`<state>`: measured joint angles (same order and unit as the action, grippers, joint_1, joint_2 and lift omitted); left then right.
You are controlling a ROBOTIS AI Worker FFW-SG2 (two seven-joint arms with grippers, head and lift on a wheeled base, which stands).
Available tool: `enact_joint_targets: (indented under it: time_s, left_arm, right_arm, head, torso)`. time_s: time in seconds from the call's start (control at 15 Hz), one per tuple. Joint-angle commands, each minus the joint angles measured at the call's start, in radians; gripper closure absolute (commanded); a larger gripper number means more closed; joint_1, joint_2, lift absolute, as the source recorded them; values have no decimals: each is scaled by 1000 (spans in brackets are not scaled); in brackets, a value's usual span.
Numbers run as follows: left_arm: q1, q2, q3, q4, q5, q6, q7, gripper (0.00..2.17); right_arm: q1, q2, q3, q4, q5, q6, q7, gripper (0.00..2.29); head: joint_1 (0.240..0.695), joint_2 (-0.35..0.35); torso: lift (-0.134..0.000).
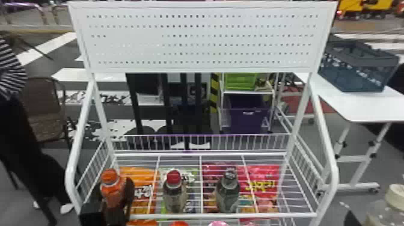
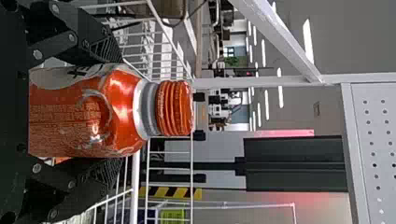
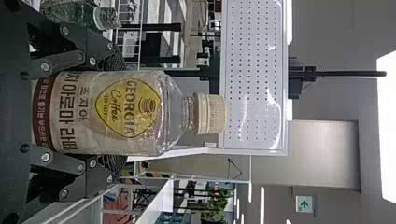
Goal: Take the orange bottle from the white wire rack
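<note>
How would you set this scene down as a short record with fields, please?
target: orange bottle, upright at the left front of the white wire rack
target base: hidden, so lifted or resting cannot be told
left gripper: closed on the orange bottle, a finger on either side
right gripper: holds a pale-capped bottle with a yellow emblem, right of the rack
other bottles on rack: red-capped bottle, then dark-capped bottle to its right
under the wires: colourful packets, including an orange packet
</note>
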<state>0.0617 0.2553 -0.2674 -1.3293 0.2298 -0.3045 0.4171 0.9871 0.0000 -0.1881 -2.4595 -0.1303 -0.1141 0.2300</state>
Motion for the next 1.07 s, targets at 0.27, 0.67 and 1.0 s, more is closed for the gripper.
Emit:
enact_joint_targets:
  time_s: [0.27,0.67,1.0]
  left_arm:
    - [193,33,37,-452,-7,298,39,2152]
    - [412,73,200,-1007,-10,715,37,2148]
    - [561,67,313,-1128,-6,718,-41,2145]
  right_arm:
    - [2,1,9,-10,0,0,0,1008]
    - [11,1,27,-24,3,-6,2,1008]
    - [19,1,33,-41,8,-9,2,1008]
  head:
    - [499,0]
    - [499,0]
    - [499,0]
  torso:
    - [0]
    - [0]
    - [0]
